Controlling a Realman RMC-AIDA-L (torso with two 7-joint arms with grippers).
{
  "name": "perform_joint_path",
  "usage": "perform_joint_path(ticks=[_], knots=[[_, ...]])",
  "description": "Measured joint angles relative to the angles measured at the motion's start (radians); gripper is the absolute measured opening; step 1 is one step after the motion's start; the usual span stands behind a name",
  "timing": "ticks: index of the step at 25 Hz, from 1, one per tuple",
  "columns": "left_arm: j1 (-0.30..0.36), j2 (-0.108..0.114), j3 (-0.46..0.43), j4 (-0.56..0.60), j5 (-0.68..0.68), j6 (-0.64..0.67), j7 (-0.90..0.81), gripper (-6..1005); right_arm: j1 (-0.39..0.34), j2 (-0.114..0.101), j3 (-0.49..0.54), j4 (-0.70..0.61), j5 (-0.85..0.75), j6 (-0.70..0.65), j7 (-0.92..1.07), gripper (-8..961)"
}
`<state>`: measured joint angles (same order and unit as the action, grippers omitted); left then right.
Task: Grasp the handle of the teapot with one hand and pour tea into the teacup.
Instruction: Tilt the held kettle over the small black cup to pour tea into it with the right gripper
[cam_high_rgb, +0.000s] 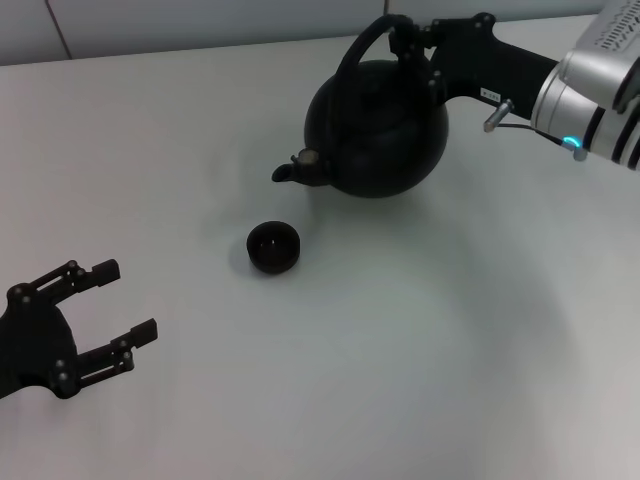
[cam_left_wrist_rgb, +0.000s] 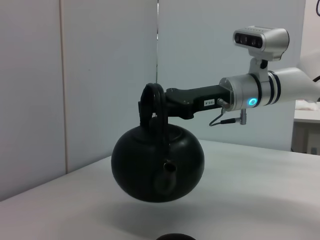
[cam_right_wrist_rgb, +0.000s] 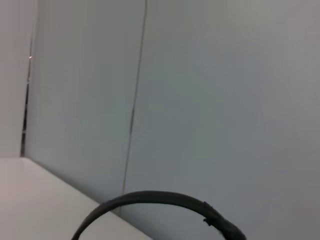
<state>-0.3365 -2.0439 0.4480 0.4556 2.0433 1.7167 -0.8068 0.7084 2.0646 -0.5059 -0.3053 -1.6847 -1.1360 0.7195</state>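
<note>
Your left gripper (cam_high_rgb: 105, 310) sat at the near left of the white table (cam_high_rgb: 420, 340), its two fingers spread apart and holding nothing. Toward the middle stood the teacup (cam_high_rgb: 273, 247), a tiny round black bowl, upright, just below the spout tip. Farther back, the teapot (cam_high_rgb: 380, 125) was a big matte black globe; the left wrist view showed it lifted clear of the table. Its short spout (cam_high_rgb: 295, 167) pointed left and slightly down, the body's long axis running spout to back. Your right gripper (cam_high_rgb: 408, 40) was pinched on the arched handle (cam_high_rgb: 365, 45) at its top.
</note>
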Motion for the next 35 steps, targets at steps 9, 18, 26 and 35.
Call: perform_joint_path(ticks=[9,18,26,35], knots=[[-0.002,0.0,0.0,0.01,0.0,0.003,-0.007,786,-0.007,0.006,-0.03,-0.048,-0.003,-0.003,-0.068,72],[-0.004,-0.002,0.0,0.011,0.0,0.005,-0.008,786,-0.005,0.006,-0.065,-0.057,-0.003,-0.02,-0.18,73],[-0.006,-0.002,-0.001,0.011,0.0,0.005,-0.008,786,0.002,0.009,-0.117,-0.097,-0.003,-0.02,-0.197,73],[-0.009,-0.002,-0.003,0.011,-0.002,0.002,-0.008,785,0.01,0.01,-0.171,-0.12,0.002,-0.021,-0.24,72]])
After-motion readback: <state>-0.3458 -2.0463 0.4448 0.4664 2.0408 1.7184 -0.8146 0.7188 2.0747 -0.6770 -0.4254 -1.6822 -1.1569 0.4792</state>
